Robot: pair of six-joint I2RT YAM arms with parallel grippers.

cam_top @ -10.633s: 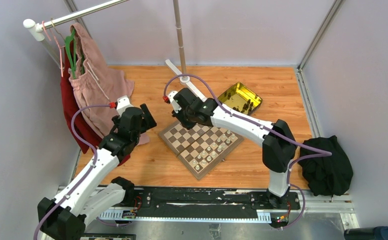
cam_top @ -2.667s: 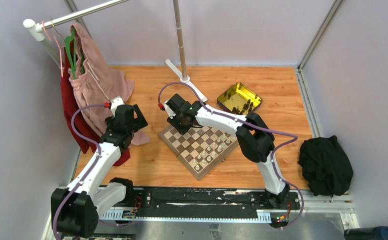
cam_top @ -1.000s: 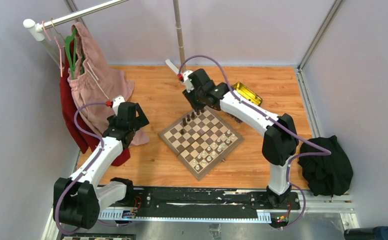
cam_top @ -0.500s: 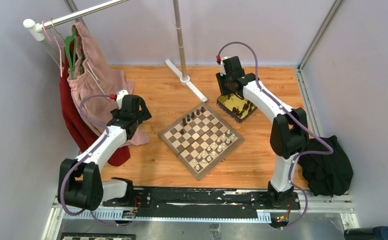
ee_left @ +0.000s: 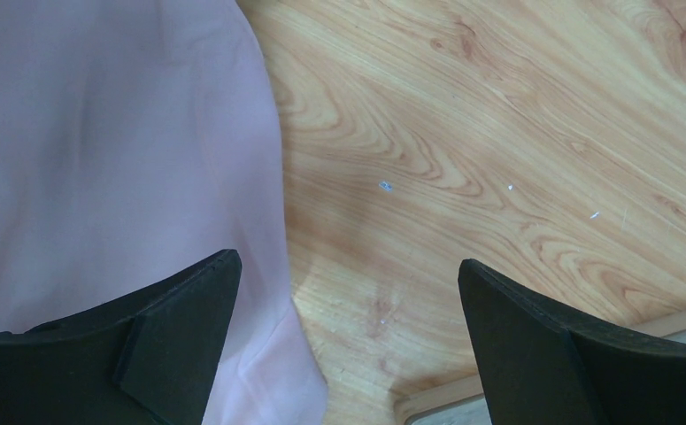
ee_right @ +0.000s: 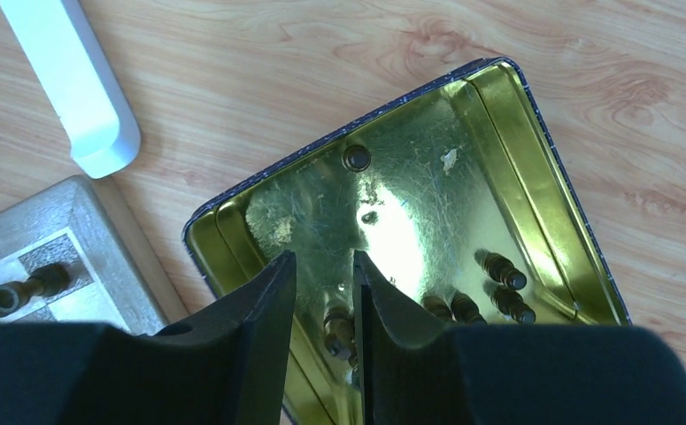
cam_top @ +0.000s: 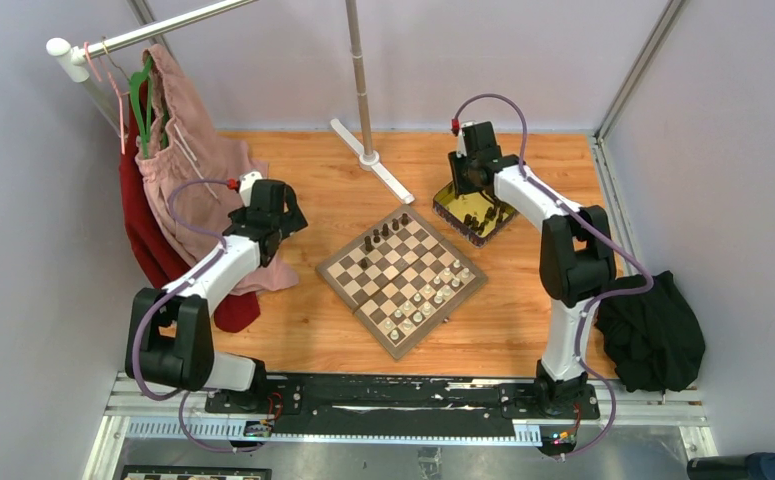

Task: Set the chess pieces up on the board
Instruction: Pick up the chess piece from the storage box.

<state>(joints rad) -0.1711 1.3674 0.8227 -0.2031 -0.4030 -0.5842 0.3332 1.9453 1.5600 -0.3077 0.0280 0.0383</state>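
Observation:
The board (cam_top: 329,270) lies at the table's middle, turned like a diamond. Dark chess pieces (cam_top: 383,233) stand along its far-left edge and pale ones (cam_top: 428,300) along its near-right edge. My right gripper (cam_top: 460,190) hangs over the gold tin (cam_top: 503,205), behind and to the right of the board. In the right wrist view its jaws (ee_right: 324,258) are open by a narrow gap, above a dark piece (ee_right: 339,329) lying in the tin (ee_right: 410,177). Several more dark pieces (ee_right: 504,270) lie there. My left gripper (cam_top: 281,215) is open and empty (ee_left: 348,266) over the edge of the pink garment.
A pink garment (ee_left: 100,133) hangs from the rack at the left and drapes onto the table by my left gripper, with a red one (cam_top: 143,220) behind it. The rack's pole (cam_top: 358,70) and white foot (ee_right: 73,80) stand behind the board. A black cloth (cam_top: 653,330) lies at the right.
My right arm has swung from the board's far corner back and to the right, over the tin. My left arm has reached a little further back beside the pink garment.

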